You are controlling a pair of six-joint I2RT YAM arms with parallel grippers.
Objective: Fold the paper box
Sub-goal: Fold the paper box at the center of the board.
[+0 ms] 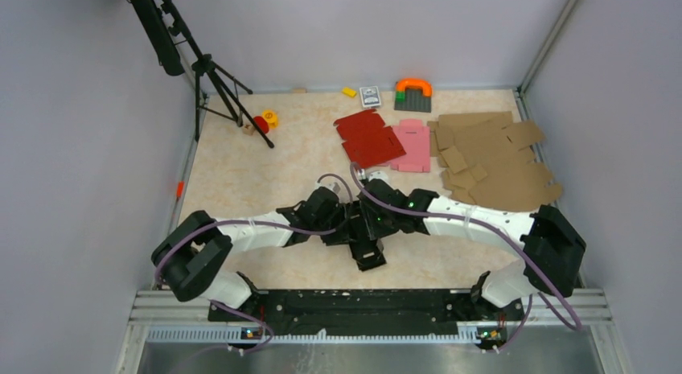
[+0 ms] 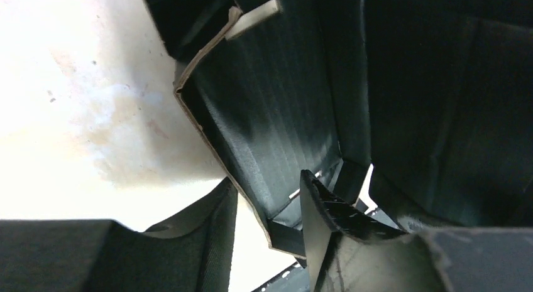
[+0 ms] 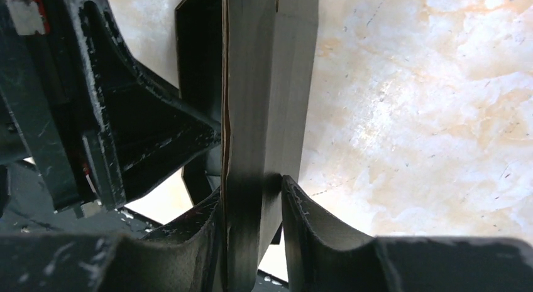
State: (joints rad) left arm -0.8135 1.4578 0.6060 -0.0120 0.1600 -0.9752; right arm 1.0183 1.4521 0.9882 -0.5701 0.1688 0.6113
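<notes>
Paper box (image 1: 368, 257), worktop near edge: walls up, flaps seemingly unclosed. Right gripper (image 3: 251, 188) clamps one wall; left gripper (image 2: 267, 182) parted, straddling another.

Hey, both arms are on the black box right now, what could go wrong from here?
The right fingers pinch one thin upright panel of the paper box; pulling could crease or tear it. The left fingers stand open around a wall, so the box may spring flat.
</notes>
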